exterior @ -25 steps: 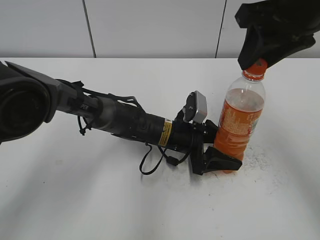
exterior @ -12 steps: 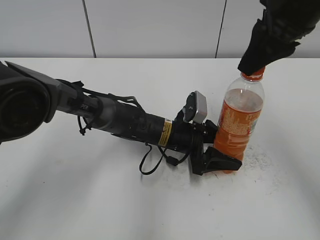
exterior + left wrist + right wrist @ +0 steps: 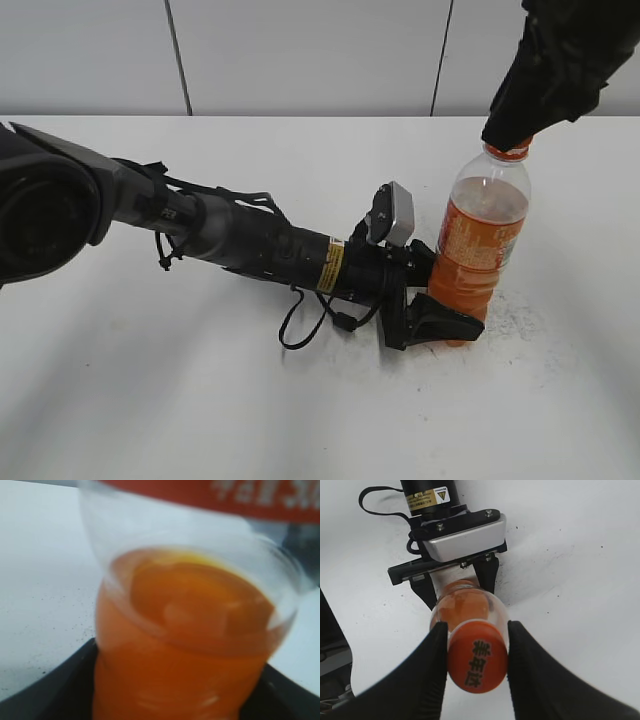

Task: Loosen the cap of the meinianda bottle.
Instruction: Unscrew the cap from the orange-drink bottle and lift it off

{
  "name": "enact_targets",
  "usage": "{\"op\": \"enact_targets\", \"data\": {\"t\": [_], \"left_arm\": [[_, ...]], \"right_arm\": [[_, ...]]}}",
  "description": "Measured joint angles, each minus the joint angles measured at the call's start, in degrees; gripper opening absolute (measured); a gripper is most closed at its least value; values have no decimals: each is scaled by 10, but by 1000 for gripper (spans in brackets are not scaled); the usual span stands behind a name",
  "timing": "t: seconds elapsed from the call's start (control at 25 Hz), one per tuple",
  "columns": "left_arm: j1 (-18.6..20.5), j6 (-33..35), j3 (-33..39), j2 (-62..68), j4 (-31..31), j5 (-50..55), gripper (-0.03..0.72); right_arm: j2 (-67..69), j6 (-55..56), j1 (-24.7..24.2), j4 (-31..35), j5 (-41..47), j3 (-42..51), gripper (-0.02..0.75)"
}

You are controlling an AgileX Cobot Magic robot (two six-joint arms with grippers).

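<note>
Right end effector [image 3: 476, 665] clamped on cap [image 3: 477, 656] from above, bottle [image 3: 481, 244] upright beneath, its base gripped by left end effector [image 3: 440, 325], on white surface [image 3: 180, 400].

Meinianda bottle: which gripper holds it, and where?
Both. The left gripper clamps the meinianda bottle at its base; the right gripper pinches the cap from both sides.
</note>
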Motion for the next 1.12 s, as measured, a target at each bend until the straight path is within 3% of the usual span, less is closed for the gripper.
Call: {"op": "enact_targets", "data": {"t": [0.56, 0.88, 1.12], "left_arm": [[0, 0, 0, 0, 2, 0, 554], [0, 0, 0, -1, 4, 0, 554], [0, 0, 0, -1, 4, 1, 554]], "right_arm": [[-6, 35, 0, 1, 2, 1, 268], [-41, 162, 0, -1, -4, 1, 268], [-56, 267, -19, -44, -1, 1, 268]]}}
